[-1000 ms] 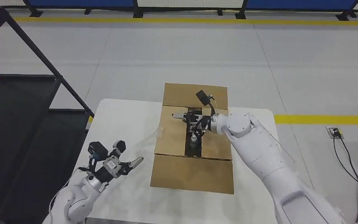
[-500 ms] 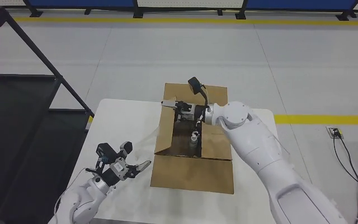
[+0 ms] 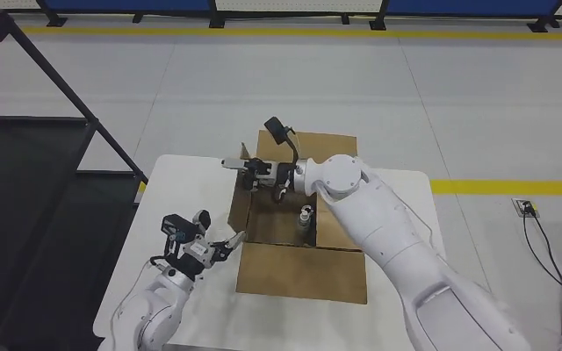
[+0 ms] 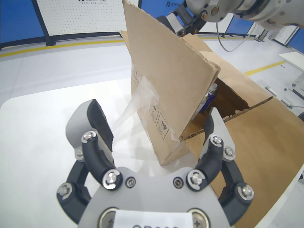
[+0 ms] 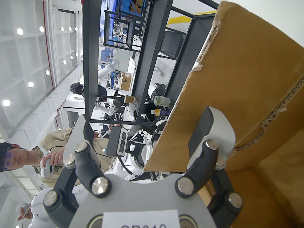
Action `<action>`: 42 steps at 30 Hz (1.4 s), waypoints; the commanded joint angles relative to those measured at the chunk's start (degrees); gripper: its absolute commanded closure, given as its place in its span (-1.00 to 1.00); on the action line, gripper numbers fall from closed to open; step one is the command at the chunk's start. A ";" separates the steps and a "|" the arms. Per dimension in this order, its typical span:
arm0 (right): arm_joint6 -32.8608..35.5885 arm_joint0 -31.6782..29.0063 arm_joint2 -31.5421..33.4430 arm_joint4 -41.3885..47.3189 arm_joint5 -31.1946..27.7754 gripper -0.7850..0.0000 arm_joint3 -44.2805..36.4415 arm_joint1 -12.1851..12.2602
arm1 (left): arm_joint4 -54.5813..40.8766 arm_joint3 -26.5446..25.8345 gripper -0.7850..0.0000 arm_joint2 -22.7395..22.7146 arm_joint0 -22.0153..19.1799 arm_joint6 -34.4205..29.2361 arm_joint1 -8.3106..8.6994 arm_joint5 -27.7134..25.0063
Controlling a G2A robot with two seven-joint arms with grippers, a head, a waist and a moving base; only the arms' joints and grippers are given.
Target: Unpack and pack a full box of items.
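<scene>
Swung leftward, the right gripper (image 3: 239,167), fingers spread, has pushed the box (image 3: 303,268) flap (image 3: 238,209) upright; the left gripper (image 3: 221,247), also open, is now nearer.

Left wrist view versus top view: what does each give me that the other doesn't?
Left wrist: a clear tape strip hanging off the raised flap, with handling symbols printed on the box wall below. Top: the table outline, the near flap and the far flap folded outward. Both: the box, two bottles inside, and the right tool against the raised flap.

One box (image 3: 303,268), two bottles (image 3: 305,216)
</scene>
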 commanded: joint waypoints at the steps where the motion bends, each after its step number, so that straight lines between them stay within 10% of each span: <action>1: 1.01 0.37 -0.26 0.16 -0.50 -1.00 0.94 -0.51 | -2.46 0.17 -1.00 -0.38 -0.13 0.27 -0.11 0.36; 22: 1.41 1.09 5.82 1.60 -9.45 -1.00 9.73 1.94 | -11.14 7.90 -1.00 -11.41 1.62 -1.19 1.13 -4.64; 42: -0.19 -9.33 14.13 -3.65 -20.73 -1.00 -7.94 9.03 | -6.21 15.44 -1.00 -8.59 -2.75 -3.87 1.39 -5.29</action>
